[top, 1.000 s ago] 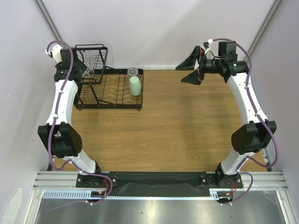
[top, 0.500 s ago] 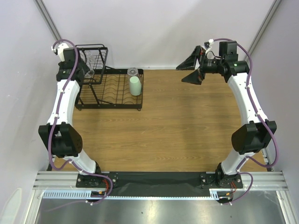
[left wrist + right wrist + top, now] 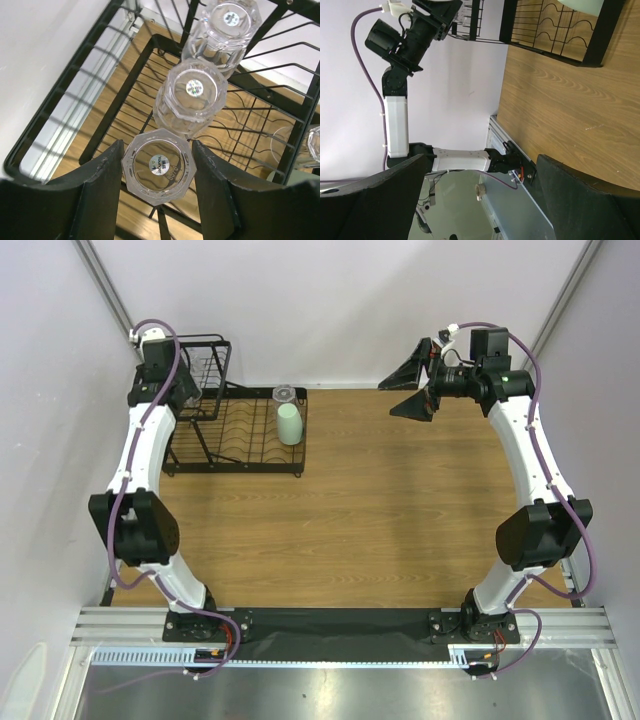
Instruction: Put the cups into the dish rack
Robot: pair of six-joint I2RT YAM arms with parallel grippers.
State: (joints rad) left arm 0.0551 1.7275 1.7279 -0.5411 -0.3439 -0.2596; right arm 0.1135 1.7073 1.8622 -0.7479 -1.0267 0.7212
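Observation:
The black wire dish rack (image 3: 235,466) stands at the back left, its raised basket (image 3: 205,344) at the far end. My left gripper (image 3: 159,167) hangs over that basket, shut on an upside-down clear glass cup (image 3: 159,165). Two more inverted clear cups (image 3: 191,97) (image 3: 225,30) stand in a row in the basket beyond it. In the low slotted tray stands the mint-green tumbler (image 3: 289,424), with another clear cup (image 3: 284,394) just behind it. My right gripper (image 3: 415,386) is held high at the back right, open and empty.
White walls close in behind and left of the rack (image 3: 60,65). The right wrist view shows the rack's corner (image 3: 555,30), bare wooden table (image 3: 570,110) and the left arm (image 3: 395,125). The arm bases sit on a metal rail (image 3: 340,625) at the near edge.
My left wrist has turned, over the raised basket, with the glass cup still between its fingers. The right arm has not moved.

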